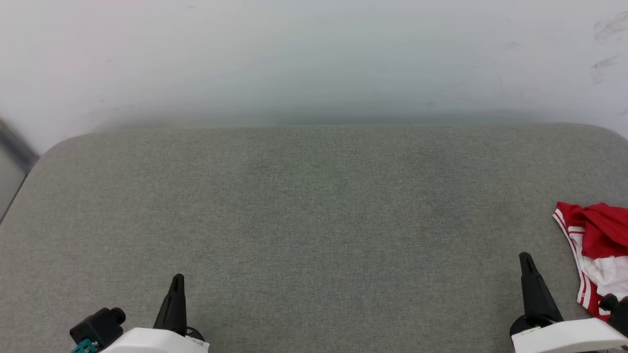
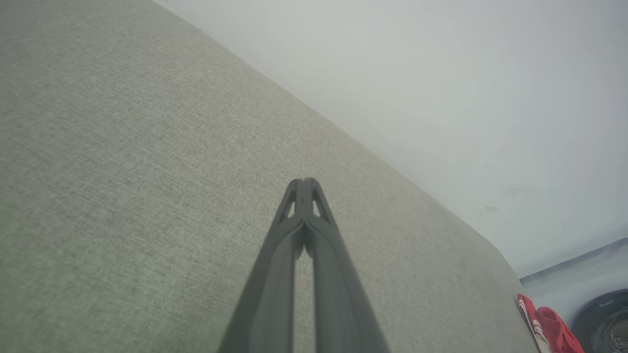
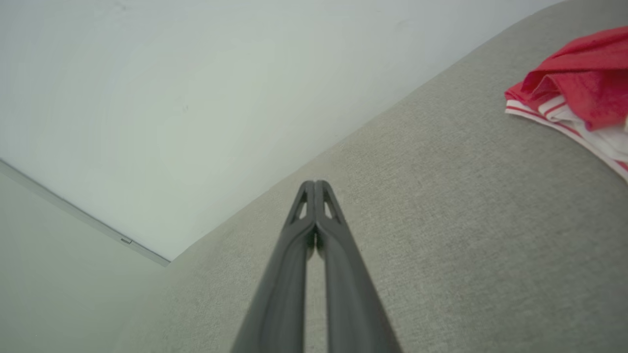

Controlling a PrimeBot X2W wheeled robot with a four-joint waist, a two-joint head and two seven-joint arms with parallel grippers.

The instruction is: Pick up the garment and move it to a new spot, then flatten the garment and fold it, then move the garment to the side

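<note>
Head view: the crumpled red-and-white garment (image 1: 601, 235) lies at the grey counter's (image 1: 314, 206) right edge, just beside the right gripper (image 1: 526, 259); the left gripper (image 1: 177, 282) is well apart; left wrist view: fingers pressed together, empty; right wrist view: fingers likewise closed on nothing, garment at upper right

1. This is a plain indoor room; whether it is a home or a lab cannot be told.
2. A grey fabric-covered surface (image 1: 314, 220) with rounded corners meets a scuffed white wall (image 1: 314, 59).
</note>
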